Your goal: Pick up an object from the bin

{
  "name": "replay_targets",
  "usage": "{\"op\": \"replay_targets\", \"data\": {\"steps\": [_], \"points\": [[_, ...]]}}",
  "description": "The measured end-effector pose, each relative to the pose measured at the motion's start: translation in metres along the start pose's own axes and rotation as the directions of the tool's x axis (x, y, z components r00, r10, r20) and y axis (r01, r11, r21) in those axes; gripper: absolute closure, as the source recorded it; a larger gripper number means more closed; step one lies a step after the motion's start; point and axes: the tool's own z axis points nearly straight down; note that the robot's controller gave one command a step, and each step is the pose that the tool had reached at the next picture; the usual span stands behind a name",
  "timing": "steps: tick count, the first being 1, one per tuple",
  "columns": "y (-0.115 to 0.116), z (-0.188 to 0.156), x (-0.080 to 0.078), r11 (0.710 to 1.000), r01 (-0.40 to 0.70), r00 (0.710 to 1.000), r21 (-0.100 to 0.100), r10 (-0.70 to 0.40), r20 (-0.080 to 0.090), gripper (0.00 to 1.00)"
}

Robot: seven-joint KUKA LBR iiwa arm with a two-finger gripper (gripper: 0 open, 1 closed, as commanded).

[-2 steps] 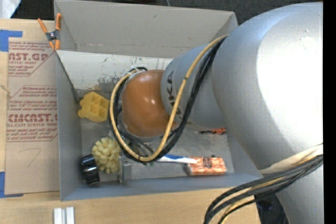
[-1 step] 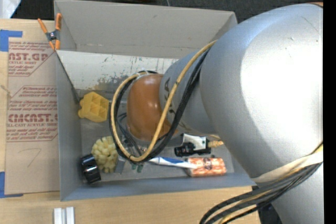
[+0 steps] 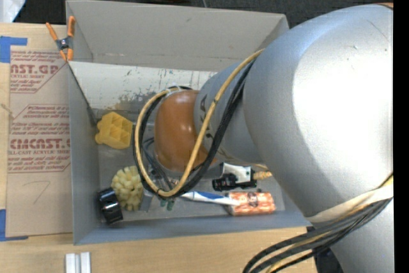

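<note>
by bin's left wall (image 3: 82,156), yellow waffle block (image 3: 115,130), bare floor around it

Just one cam, pretty close above the bin (image 3: 172,35), looking down slightly side-on; the arm (image 3: 319,124) crowds the bin's right.

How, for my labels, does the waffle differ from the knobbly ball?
The waffle is flat and gridded; the knobbly ball is rounded and studded. The waffle is deeper yellow, the ball paler. The waffle lies apart; the ball sits beside a black cylinder. Both are yellowish.
</note>
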Motion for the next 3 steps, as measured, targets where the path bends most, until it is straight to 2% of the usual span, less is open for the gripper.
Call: {"op": "replay_targets", "data": {"steps": [2, 3], "points": [[0.000, -0.027, 0.001, 1.000, 0.000, 1.000, 0.001, 0.000, -0.002, 1.00], [-0.002, -0.058, 0.004, 1.000, 0.000, 1.000, 0.007, 0.000, -0.011, 1.00]]}}
